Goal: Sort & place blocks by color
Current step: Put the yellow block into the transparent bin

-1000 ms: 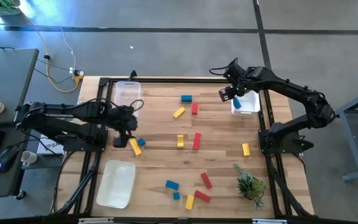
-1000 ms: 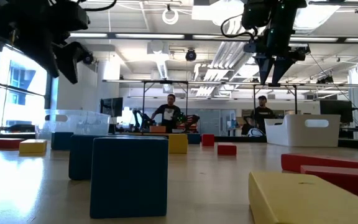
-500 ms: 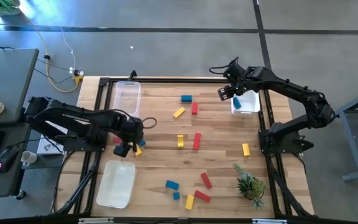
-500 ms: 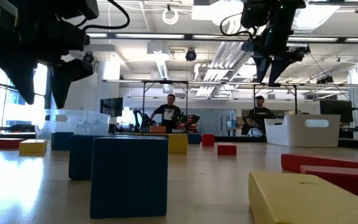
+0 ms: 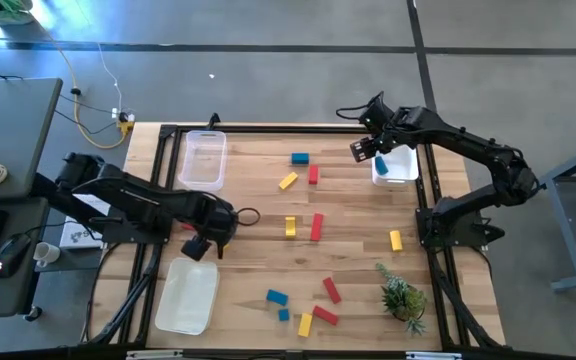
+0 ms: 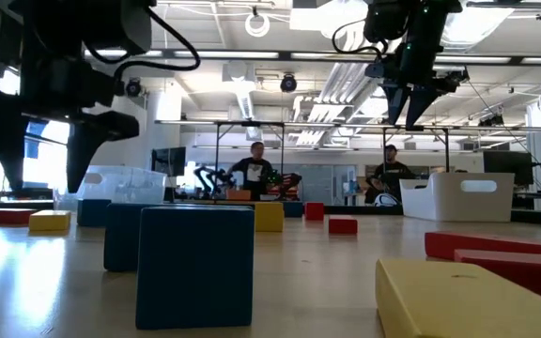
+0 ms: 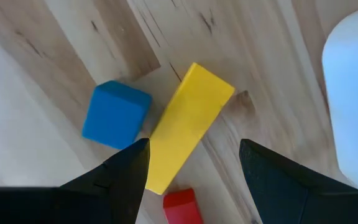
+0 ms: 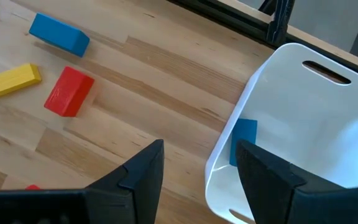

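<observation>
My left gripper [image 5: 211, 240] [image 7: 193, 149] is open and points down over a yellow bar [image 7: 185, 127]. Its fingers stand on either side of the bar without touching it. A blue cube [image 7: 115, 114] lies against the bar, and a red block [image 7: 182, 207] is just beyond. My right gripper [image 5: 368, 152] [image 8: 201, 149] hangs open above the rim of a white bin [image 8: 303, 124], in which one blue block [image 8: 243, 142] lies. Other red, yellow and blue blocks lie scattered on the table, among them a yellow one [image 5: 290, 227] and a red one [image 5: 317, 227].
A clear bin [image 5: 205, 160] sits at the far left of the table and a white tray [image 5: 188, 295] at the near left. A small green plant [image 5: 403, 296] stands near the right near corner. People stand in the room beyond the table in the low view.
My left gripper has moved from beside the clear bin toward the table's near edge and down. It now covers the yellow bar and blue cube in the high view. The blocks have not moved.
</observation>
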You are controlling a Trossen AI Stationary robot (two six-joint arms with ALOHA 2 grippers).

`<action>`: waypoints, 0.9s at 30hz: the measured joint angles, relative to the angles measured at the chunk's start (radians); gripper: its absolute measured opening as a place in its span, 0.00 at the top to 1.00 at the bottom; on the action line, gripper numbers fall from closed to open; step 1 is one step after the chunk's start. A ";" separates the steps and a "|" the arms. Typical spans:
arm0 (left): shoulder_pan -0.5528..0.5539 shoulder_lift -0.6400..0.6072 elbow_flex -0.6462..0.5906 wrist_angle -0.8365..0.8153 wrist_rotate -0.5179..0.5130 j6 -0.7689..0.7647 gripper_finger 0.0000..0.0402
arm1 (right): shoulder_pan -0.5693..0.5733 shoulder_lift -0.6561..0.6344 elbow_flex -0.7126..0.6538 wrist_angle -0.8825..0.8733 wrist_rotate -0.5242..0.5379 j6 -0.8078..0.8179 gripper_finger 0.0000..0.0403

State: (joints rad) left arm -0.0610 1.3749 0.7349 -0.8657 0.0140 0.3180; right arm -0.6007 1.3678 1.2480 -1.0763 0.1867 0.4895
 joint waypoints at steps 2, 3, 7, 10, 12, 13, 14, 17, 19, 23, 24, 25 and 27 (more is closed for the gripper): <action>-0.002 0.018 0.000 0.004 -0.003 0.000 0.41 | 0.000 0.000 0.000 0.000 0.000 0.000 0.54; -0.002 0.028 0.000 0.010 -0.003 0.000 0.41 | 0.000 0.000 0.000 0.000 0.000 0.000 0.54; -0.002 0.064 0.000 0.058 -0.018 0.000 0.41 | 0.000 0.000 0.000 0.002 0.000 0.000 0.54; -0.002 0.090 0.000 0.077 -0.058 0.000 0.41 | 0.000 0.000 0.000 0.002 0.000 0.000 0.54; -0.002 0.112 0.001 0.076 -0.060 0.000 0.41 | 0.000 0.000 0.000 0.002 0.000 0.000 0.54; -0.002 0.122 0.002 0.076 -0.055 0.000 0.41 | 0.000 0.000 0.000 0.002 0.000 0.000 0.54; -0.001 0.132 0.002 0.076 -0.040 0.000 0.41 | 0.000 0.000 0.000 0.002 0.000 0.000 0.54; -0.001 0.154 0.003 0.076 -0.013 0.003 0.41 | 0.000 0.000 0.000 0.002 0.000 0.000 0.54; -0.001 0.163 0.004 0.078 -0.001 0.009 0.41 | 0.000 0.000 0.000 0.002 0.000 0.000 0.54; -0.001 0.167 0.004 0.078 -0.001 0.008 0.41 | 0.000 0.000 0.000 0.002 0.000 0.000 0.54; -0.001 0.167 0.004 0.078 -0.002 0.008 0.41 | 0.000 0.000 0.000 0.002 0.000 0.000 0.54; -0.001 0.167 0.003 0.079 -0.002 0.009 0.42 | 0.000 0.000 0.000 0.002 0.000 0.000 0.54; 0.000 0.167 0.003 0.080 -0.003 0.009 0.45 | 0.000 0.000 0.000 0.002 0.000 0.000 0.54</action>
State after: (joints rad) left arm -0.0612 1.5417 0.7378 -0.7858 0.0109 0.3271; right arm -0.6008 1.3678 1.2480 -1.0744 0.1871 0.4892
